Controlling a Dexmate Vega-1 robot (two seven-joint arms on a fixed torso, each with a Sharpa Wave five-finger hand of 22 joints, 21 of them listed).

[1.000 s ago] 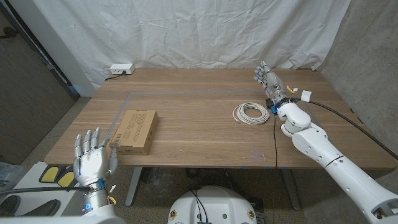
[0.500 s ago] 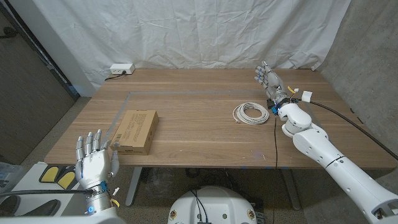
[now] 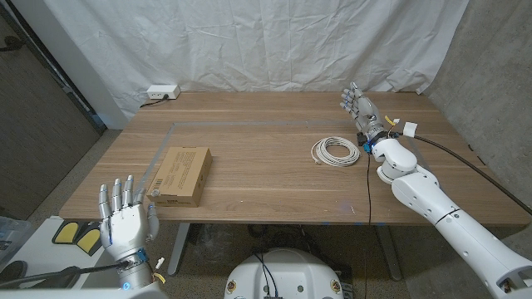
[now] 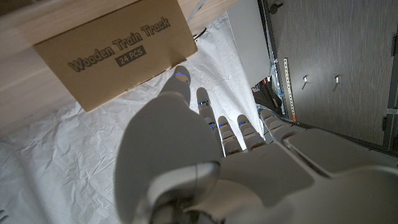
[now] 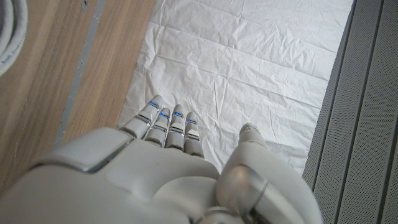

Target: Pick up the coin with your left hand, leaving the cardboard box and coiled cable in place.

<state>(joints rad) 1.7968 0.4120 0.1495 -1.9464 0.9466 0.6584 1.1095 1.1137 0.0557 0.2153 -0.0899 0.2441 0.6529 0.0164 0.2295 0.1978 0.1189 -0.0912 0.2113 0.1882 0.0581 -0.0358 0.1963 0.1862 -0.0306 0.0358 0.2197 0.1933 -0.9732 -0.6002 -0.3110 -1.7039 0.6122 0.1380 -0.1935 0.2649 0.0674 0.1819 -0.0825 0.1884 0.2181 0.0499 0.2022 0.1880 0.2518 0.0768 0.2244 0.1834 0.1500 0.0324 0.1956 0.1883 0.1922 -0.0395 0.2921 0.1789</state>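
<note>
A brown cardboard box (image 3: 179,174) lies at the table's near left; its label reads "Wooden Train Track" in the left wrist view (image 4: 118,53). A white coiled cable (image 3: 336,151) lies right of centre, and its edge shows in the right wrist view (image 5: 9,31). I cannot make out a coin in any frame. My left hand (image 3: 125,218) is off the table's near left edge, just short of the box, fingers apart and holding nothing (image 4: 205,143). My right hand (image 3: 357,104) is at the far right beyond the cable, fingers extended and empty (image 5: 168,155).
A white power strip (image 3: 161,91) sits at the back left corner. A pale tape line (image 3: 166,137) runs along the table's left part. A small white tag hangs on the black cable of my right arm. White cloth hangs behind the table.
My left hand has shifted only slightly, at the same height, and is still just short of the box. The right hand, box and cable have not moved.
</note>
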